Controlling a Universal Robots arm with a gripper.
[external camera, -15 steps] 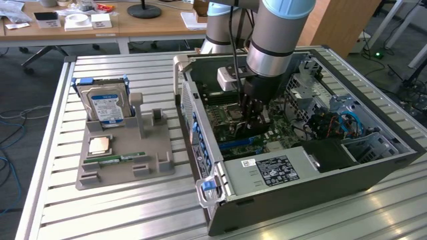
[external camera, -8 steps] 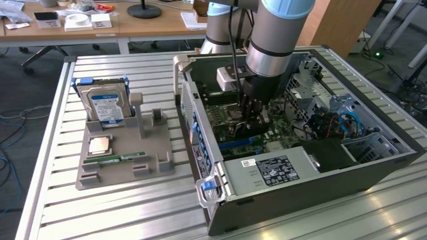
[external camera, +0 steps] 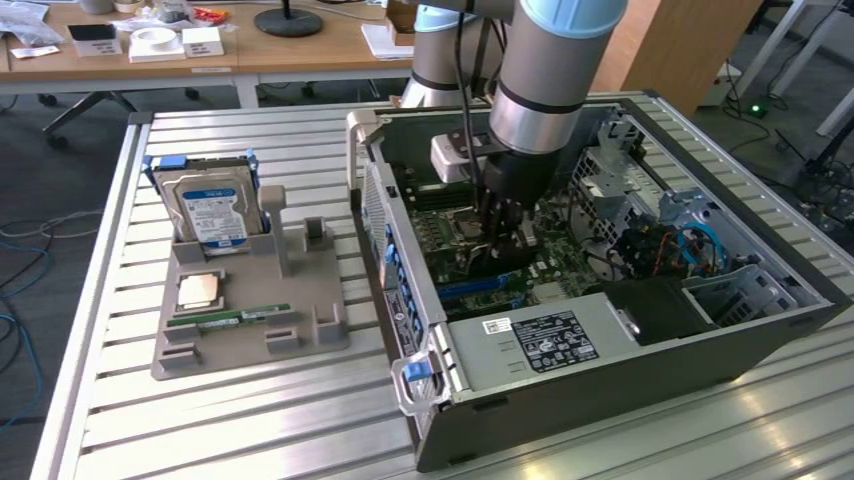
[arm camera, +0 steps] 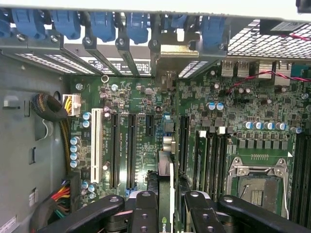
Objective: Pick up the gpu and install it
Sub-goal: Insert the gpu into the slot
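Where the gripper (arm camera: 170, 206) reaches down into the open computer case (external camera: 601, 400), the gpu (arm camera: 165, 182) is clamped between its two black fingers (arm camera: 145, 213), which press on either flat side of the card. Seen from the wrist, the gpu shows edge-on as a thin green strip. It stands upright over the green motherboard (arm camera: 141, 97), between the two long black slots (arm camera: 130, 150) and the row of memory slots (arm camera: 209, 160). Whether its lower edge touches the board I cannot tell. Blue clips (arm camera: 104, 24) line the case wall beyond. On the exterior view's left, well apart from the case, a grey holder (external camera: 227, 352) on the slatted desk (external camera: 267, 430) carries an upright hard drive (external camera: 214, 215), a processor chip (external camera: 200, 290) and a small memory stick (external camera: 247, 316).
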